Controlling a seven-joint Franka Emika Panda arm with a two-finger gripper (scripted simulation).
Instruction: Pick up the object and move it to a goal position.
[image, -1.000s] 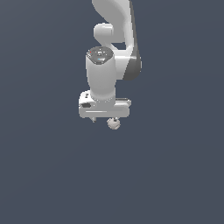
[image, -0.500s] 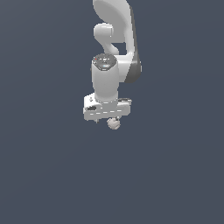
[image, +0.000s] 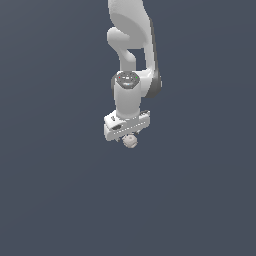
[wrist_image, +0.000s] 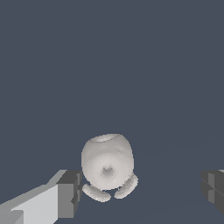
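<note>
The object (image: 130, 141) is a tiny off-white lumpy ball sitting just under the white gripper bar in the exterior view. In the wrist view the object (wrist_image: 107, 161) is a pale rounded ball with two small lumps at its base. It lies between my two dark grey fingertips (wrist_image: 70, 194), close beside one and far from the other. My gripper (image: 128, 137) is open, with the jaws wide apart around the ball and not clamping it. The gripper (wrist_image: 142, 192) points down at the floor.
The white arm (image: 131, 45) rises above the gripper towards the top of the exterior view. All around is a plain dark grey-blue floor (image: 60, 200). No goal marker shows.
The wrist has come down and turned, so the gripper bar now sits tilted over the ball. The ball has stayed in place.
</note>
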